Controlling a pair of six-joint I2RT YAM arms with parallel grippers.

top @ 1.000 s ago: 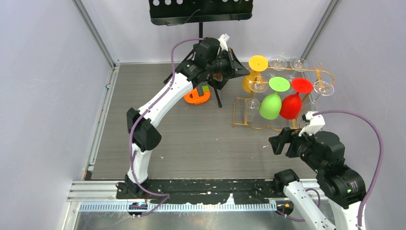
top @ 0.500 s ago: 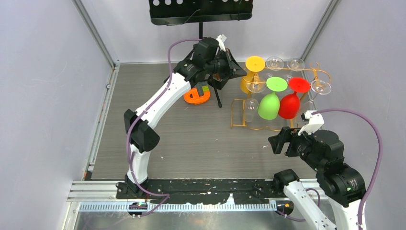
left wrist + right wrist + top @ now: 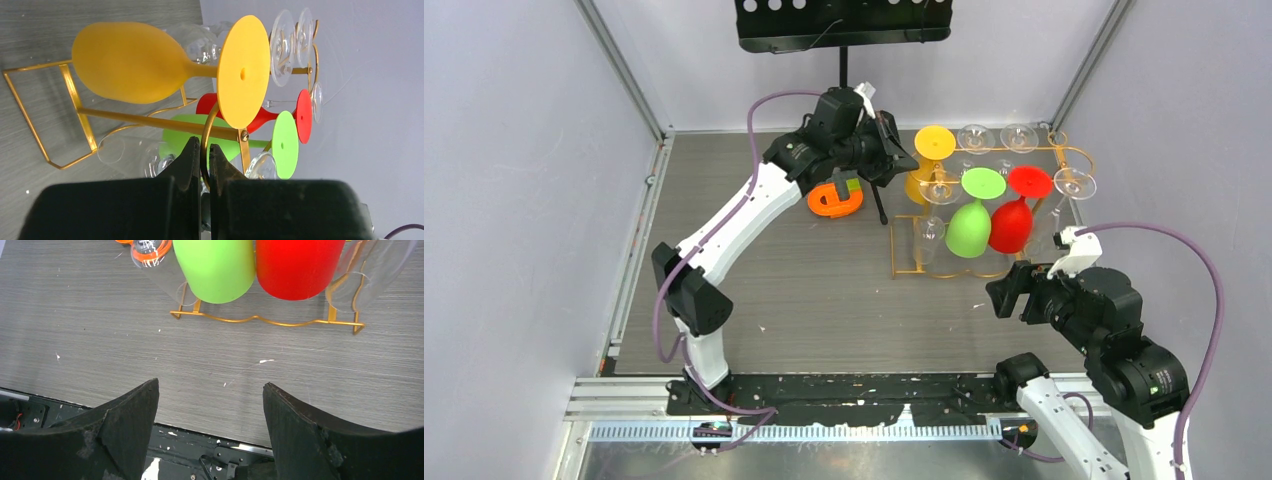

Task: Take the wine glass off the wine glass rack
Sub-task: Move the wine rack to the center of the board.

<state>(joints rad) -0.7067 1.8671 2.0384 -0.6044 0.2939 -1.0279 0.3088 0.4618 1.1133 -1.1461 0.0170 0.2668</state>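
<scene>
The gold wire wine glass rack (image 3: 894,251) stands at the right back of the table. Yellow (image 3: 934,142), green (image 3: 965,228) and red (image 3: 1009,226) wine glasses and several clear ones (image 3: 972,137) hang upside down from it. My left gripper (image 3: 902,158) is at the rack's left end, shut on a curled gold hook of its top rail (image 3: 206,131), just below the yellow glass's foot (image 3: 243,70). My right gripper (image 3: 1004,295) is open and empty, in front of the rack. The right wrist view shows the rack's base (image 3: 260,320) ahead of its fingers (image 3: 135,410).
A black music stand (image 3: 844,25) stands at the back, with its tripod legs (image 3: 876,205) beside the rack's left end. An orange ring-shaped object (image 3: 836,198) lies under the left arm. Grey walls close in both sides.
The left arm has drawn back to the left, and the rack with all its glasses has slid left with it. The right arm has not moved.
</scene>
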